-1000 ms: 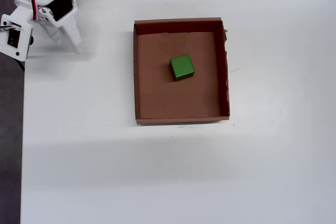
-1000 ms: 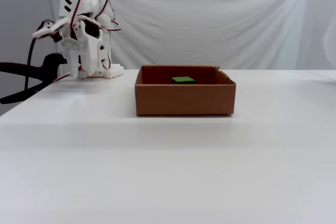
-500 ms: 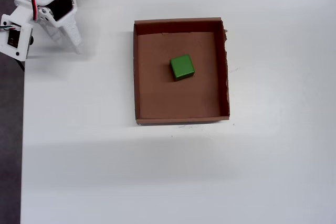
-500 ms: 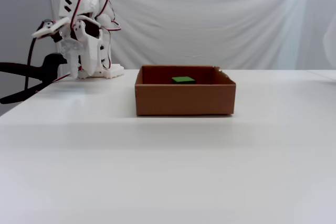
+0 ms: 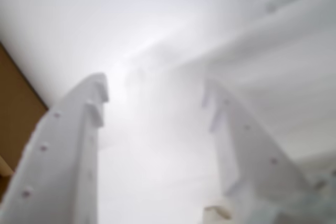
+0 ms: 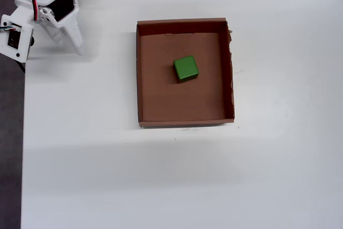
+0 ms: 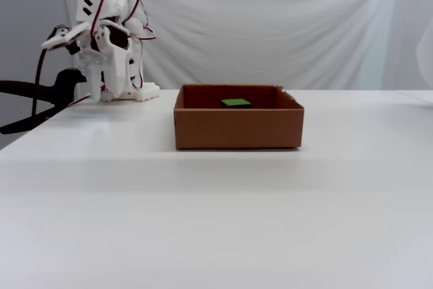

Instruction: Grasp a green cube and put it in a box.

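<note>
Nothing changed since a second ago: green cube [image 6: 186,68] resting mid-floor of box [image 6: 185,116], task looks done. Fingers [image 5: 97,98] spread apart, empty, parked well left of box over tabletop [image 6: 107,159].

The green cube [image 6: 186,68] lies in the box [image 6: 139,79] near its middle; the gripper [image 6: 72,40] sits well left of the box in the overhead view.

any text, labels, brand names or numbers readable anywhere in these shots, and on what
None can be read in any view.
The box has plain brown cardboard walls and floor, with no print.
The green cube has plain faces.
The gripper and arm are plain white; the wrist view is blurred.
The table and backdrop cloth carry no marks.
</note>
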